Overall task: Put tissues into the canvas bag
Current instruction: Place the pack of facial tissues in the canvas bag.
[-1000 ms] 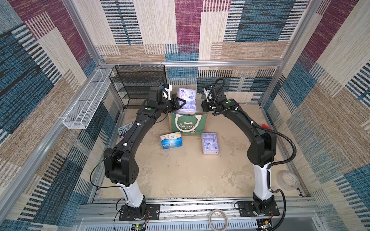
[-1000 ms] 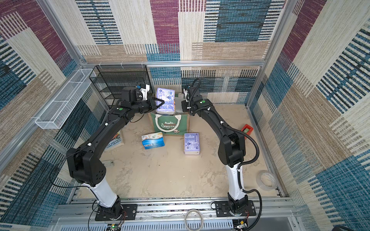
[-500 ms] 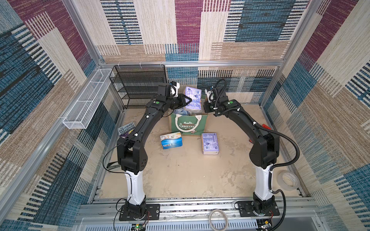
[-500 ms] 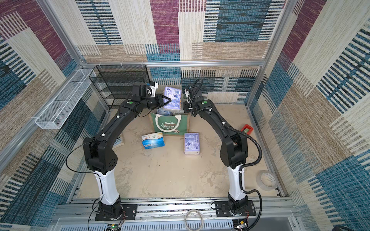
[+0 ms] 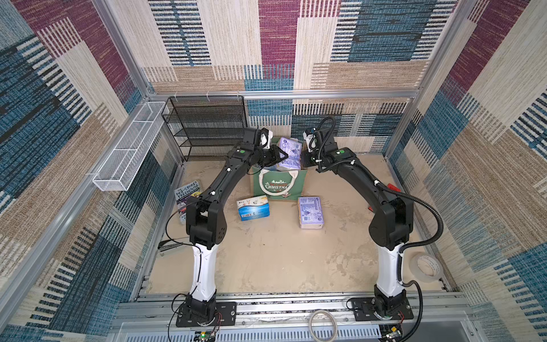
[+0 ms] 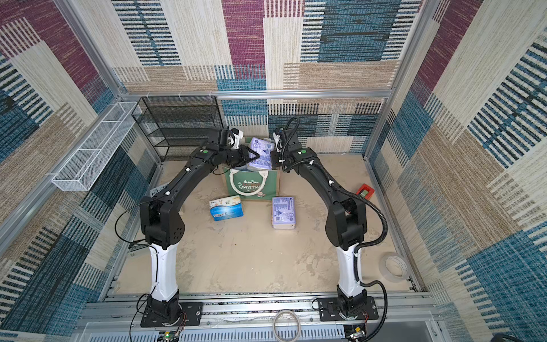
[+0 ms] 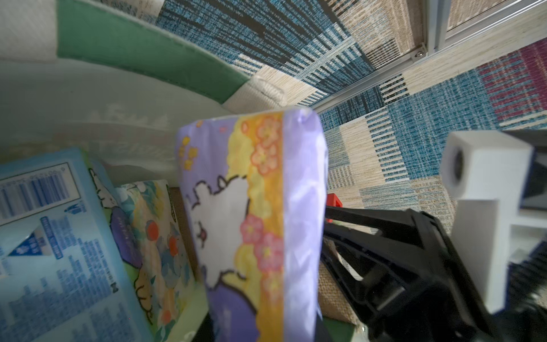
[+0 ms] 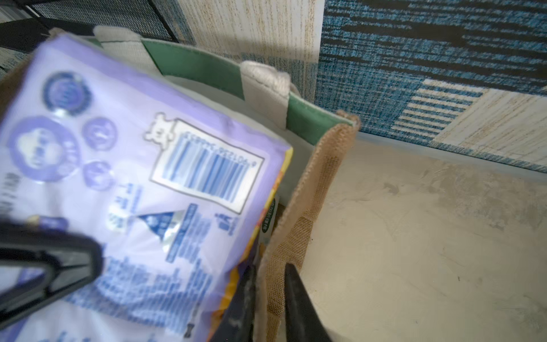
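Standing almost upright on its long axis, the lavender pack [image 5: 291,151] has its lower end in the mouth of the canvas bag [image 5: 300,186]. The left gripper [image 5: 281,156] clamps the pack from its left side. The right gripper [image 8: 270,296] pinches the bag's jute side wall.

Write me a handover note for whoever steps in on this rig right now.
Left hand: shut on a purple tissue pack, held over the open bag.
Right hand: pinching the bag's tan side wall.
Done: a light blue pack and a printed pack lie inside; more may be hidden.
On the table, in front of the bag: a blue-and-white pack and a second purple pack.
Left: drop the held pack in, then bag those two.
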Action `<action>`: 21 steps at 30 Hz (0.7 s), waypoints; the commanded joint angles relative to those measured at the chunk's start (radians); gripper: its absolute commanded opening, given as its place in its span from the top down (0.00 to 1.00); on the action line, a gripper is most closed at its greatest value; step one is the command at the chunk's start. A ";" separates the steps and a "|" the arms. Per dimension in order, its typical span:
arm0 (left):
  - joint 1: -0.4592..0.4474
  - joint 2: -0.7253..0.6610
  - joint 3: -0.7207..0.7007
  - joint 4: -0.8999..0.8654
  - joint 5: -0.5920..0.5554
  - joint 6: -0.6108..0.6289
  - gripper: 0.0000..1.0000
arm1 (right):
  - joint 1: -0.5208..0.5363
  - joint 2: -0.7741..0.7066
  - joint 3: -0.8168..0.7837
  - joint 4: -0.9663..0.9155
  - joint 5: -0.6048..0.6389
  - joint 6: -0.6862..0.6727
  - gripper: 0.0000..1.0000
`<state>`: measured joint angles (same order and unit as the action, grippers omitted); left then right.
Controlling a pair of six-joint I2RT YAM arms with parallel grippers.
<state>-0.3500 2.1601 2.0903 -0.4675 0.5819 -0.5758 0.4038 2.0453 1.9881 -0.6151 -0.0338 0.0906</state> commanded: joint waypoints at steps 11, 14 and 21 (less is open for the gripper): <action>-0.013 0.103 0.040 -0.022 0.084 -0.039 0.73 | 0.000 -0.025 -0.002 0.046 0.004 0.016 0.79; -0.012 0.122 0.047 -0.062 0.072 -0.032 0.73 | 0.000 -0.029 -0.005 0.050 0.001 0.018 0.79; -0.014 0.184 0.094 -0.132 0.070 -0.014 0.71 | 0.000 -0.035 -0.010 0.054 -0.001 0.020 0.79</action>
<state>-0.3622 2.3341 2.1658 -0.5564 0.6338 -0.6025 0.4038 2.0228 1.9827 -0.5953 -0.0345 0.0994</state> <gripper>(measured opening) 0.332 0.209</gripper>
